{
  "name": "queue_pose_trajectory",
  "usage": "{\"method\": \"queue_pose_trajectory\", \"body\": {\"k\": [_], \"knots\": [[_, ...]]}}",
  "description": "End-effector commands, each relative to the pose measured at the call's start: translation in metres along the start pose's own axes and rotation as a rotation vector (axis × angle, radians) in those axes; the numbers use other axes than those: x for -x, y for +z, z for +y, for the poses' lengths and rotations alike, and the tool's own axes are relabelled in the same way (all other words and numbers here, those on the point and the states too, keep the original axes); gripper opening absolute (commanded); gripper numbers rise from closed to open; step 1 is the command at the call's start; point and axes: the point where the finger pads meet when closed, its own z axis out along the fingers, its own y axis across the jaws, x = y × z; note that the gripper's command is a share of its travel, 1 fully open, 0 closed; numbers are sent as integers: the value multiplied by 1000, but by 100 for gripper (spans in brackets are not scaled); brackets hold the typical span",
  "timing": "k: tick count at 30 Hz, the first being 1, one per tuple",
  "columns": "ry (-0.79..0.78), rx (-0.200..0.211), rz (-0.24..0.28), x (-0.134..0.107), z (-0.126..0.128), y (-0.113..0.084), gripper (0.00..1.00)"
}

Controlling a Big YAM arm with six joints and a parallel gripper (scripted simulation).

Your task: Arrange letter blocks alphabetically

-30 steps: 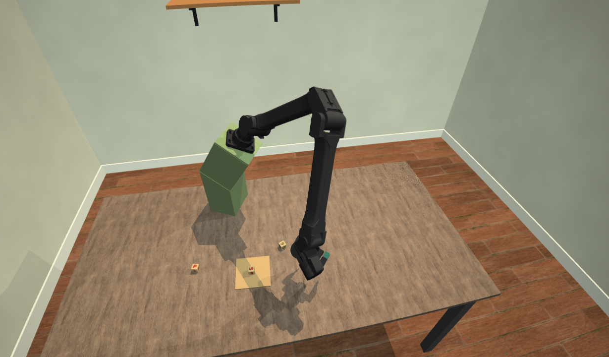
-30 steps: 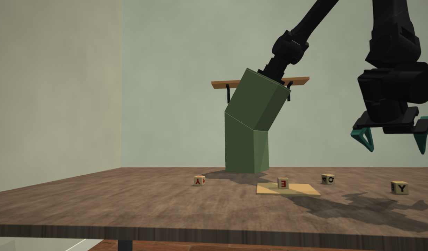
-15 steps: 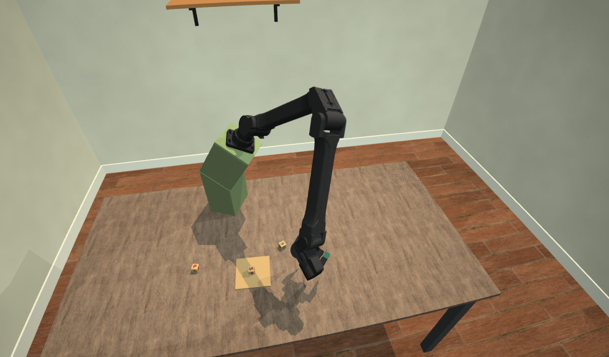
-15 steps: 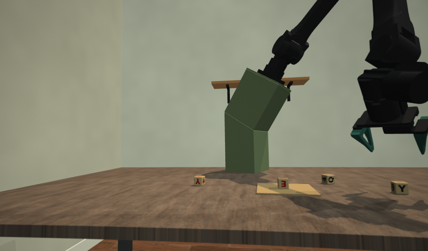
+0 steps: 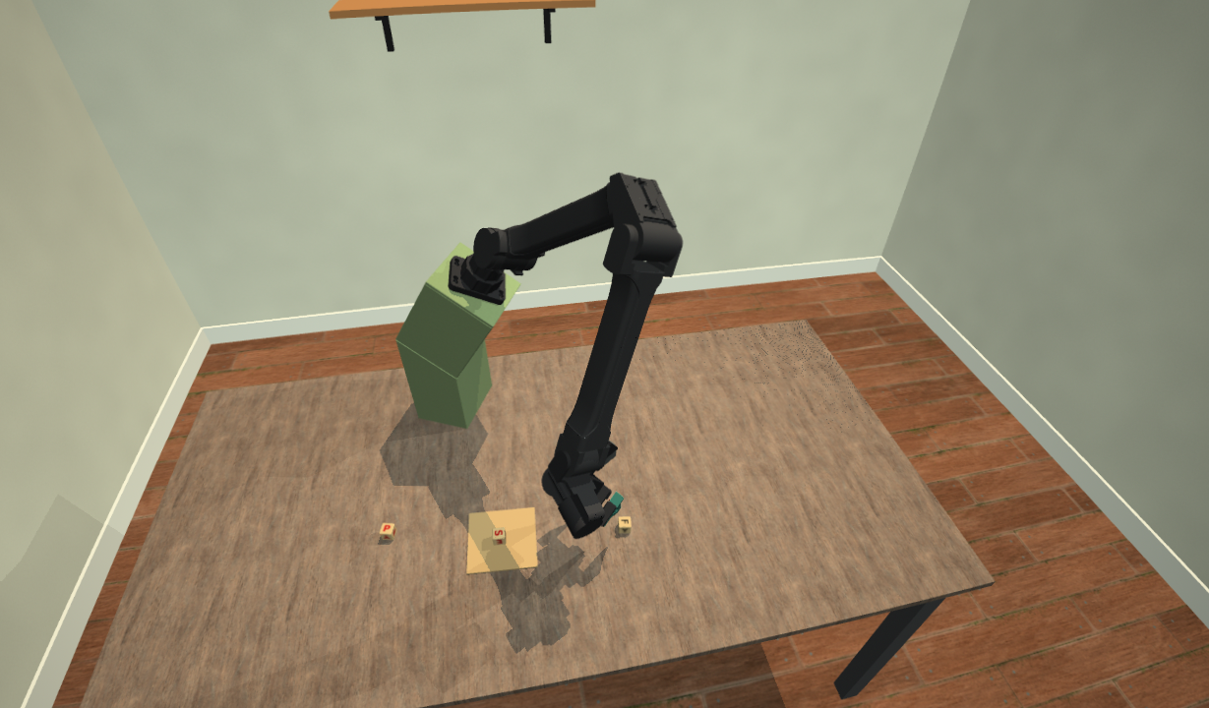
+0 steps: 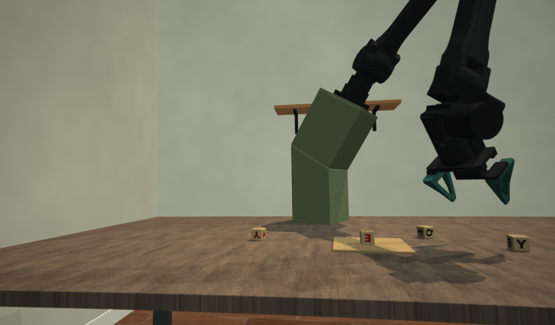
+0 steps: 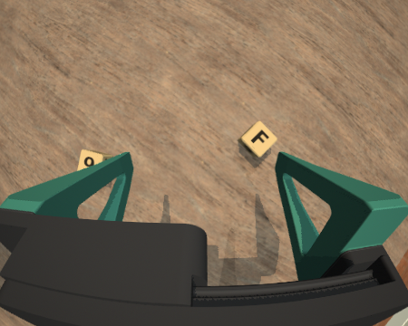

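My gripper (image 6: 479,201) (image 7: 204,159) is open and empty, above the table. The F block (image 5: 624,524) (image 6: 518,243) (image 7: 258,139) lies off the mat at the right, inside the right finger in the wrist view. The S block (image 5: 498,535) (image 6: 366,236) sits near the middle of the yellow mat (image 5: 518,522) (image 6: 392,245), its S turned sideways in the top view. The P block (image 5: 386,529) (image 6: 258,234) lies left of the mat, its P roughly upright in the top view. The fourth block (image 6: 425,232) (image 7: 88,160) lies off the mat, partly behind the left finger in the wrist view; the arm hides it in the top view.
The green pedestal (image 5: 445,352) (image 6: 315,161) carries the arm at the back of the wooden table (image 5: 766,493) (image 6: 190,258). The arm's shadow falls across the mat and the table beside it. A wall shelf (image 5: 467,8) (image 6: 287,109) is behind the pedestal.
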Motion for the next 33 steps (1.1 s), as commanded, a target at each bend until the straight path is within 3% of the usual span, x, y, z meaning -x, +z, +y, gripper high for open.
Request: {"method": "queue_pose_trajectory", "body": {"k": [1, 2, 3, 6, 11, 14, 18, 20, 28, 33], "knots": [[106, -58, 31, -16, 7, -8, 100], [114, -109, 36, -9, 3, -19, 100], [114, -109, 39, -10, 3, -19, 100], [199, -170, 35, -11, 28, -23, 100], [257, -190, 34, -13, 48, -22, 100], [353, -237, 18, -9, 79, -25, 100], [354, -237, 23, -10, 79, -25, 100], [412, -292, 6, 2, 94, -35, 100], [523, -358, -17, 21, 125, -46, 100], [531, -356, -25, 27, 129, -44, 100]]}}
